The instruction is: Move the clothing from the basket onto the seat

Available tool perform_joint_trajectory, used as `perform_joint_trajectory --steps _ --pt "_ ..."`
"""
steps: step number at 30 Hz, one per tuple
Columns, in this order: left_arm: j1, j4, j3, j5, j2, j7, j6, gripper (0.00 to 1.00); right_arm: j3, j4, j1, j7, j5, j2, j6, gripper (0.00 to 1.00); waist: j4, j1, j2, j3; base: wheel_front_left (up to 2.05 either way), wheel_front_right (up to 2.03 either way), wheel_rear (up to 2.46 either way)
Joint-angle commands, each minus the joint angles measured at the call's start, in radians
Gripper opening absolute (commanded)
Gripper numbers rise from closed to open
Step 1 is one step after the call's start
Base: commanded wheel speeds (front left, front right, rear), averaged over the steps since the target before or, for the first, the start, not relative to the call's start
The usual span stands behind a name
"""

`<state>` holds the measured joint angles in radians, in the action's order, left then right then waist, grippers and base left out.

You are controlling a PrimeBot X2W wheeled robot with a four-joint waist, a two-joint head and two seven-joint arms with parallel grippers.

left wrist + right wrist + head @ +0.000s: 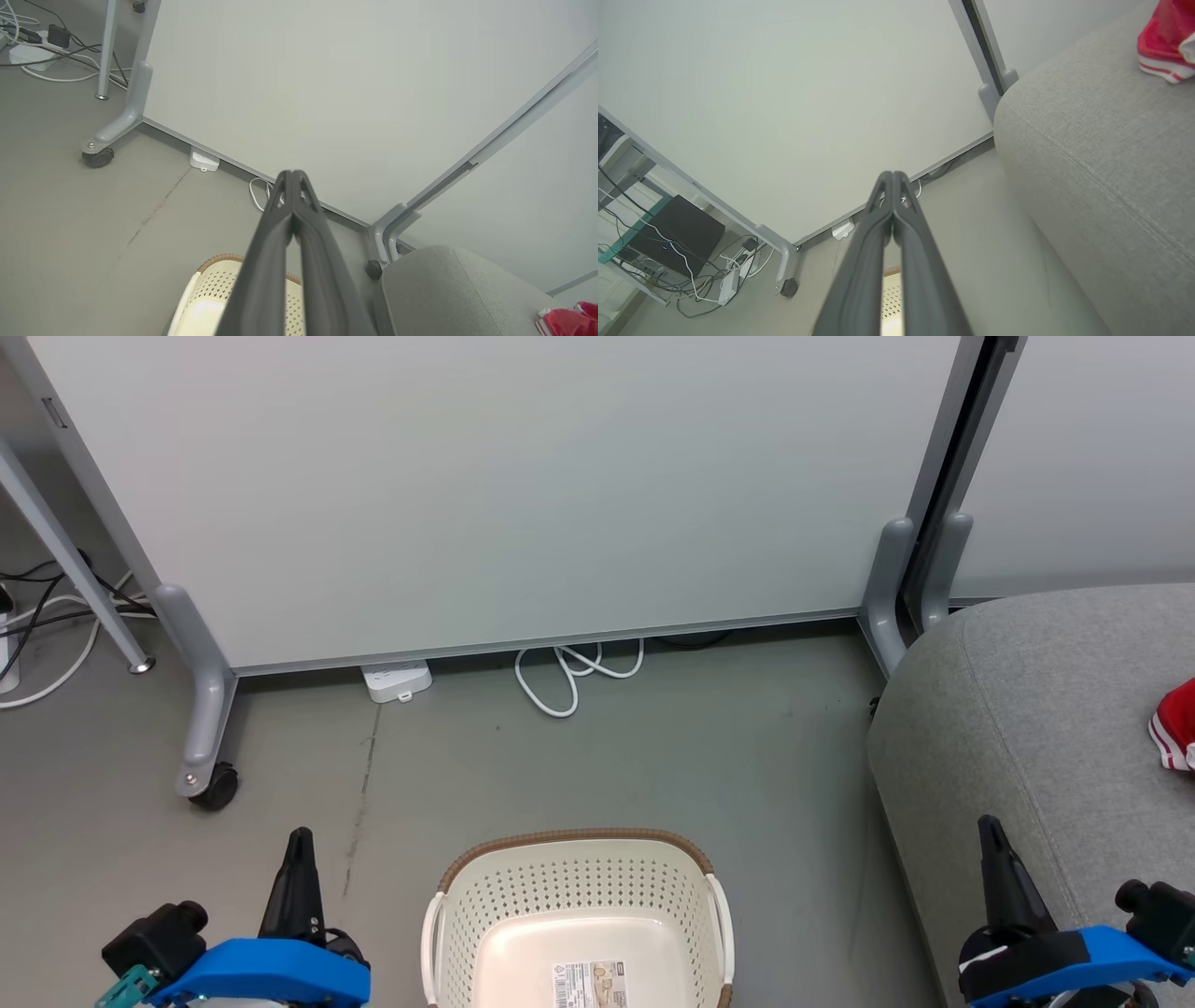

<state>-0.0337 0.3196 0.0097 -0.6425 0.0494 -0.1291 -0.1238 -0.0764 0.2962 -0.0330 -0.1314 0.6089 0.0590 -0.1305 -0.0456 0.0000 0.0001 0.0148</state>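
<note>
**Left gripper (299, 840) and right gripper (990, 826): fingers pressed together, nothing held**

A tall pale grey-green partition panel (513, 495) on grey wheeled legs stands across the back of the room, above a smooth grey concrete floor (653, 756). On the robot's right sits the large grey fabric-upholstered seat (1027, 691), with rounded edges and a stitched seam. Its near corner comes close to the partition's leg.

The cream-white perforated plastic laundry basket (579, 887), with a brown woven-look rim and side handles, stands on the floor between the two arms and just beside the seat. Nothing lies on its floor but a printed label (590, 985).

Each arm ends in a blue mount with two long dark fingers pointing up. Both wrist views show each pair meeting tip to tip, with no cloth between them. The left gripper hangs over the floor to the left of the basket. The right gripper shows against the seat's near edge.

The bright red soft fabric clothing (1178, 723), with thin white stripes along a hem, lies on top of the seat, well apart from the basket. The head view's right edge cuts it off.

A looped white cable (569, 677) and a white power strip (397, 679) lie at the foot of the partition.
</note>
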Motion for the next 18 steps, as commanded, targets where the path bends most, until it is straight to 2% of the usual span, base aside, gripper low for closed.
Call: perform_joint_trajectory --steps 1,18 --pt "-0.033 -0.019 0.007 -0.032 0.001 0.007 -0.003 0.0 -0.004 -0.019 -0.029 0.007 0.035 0.001 0.0 0.0 0.001 0.0 -0.0001 0.0 0.0 0.0 0.0" --pt "-0.048 -0.035 0.034 -0.278 0.001 0.07 -0.005 0.0 -0.013 -0.029 -0.046 0.07 0.29 -0.002 0.0 0.0 0.009 0.0 -0.0001 -0.003 0.0 0.0 0.0"
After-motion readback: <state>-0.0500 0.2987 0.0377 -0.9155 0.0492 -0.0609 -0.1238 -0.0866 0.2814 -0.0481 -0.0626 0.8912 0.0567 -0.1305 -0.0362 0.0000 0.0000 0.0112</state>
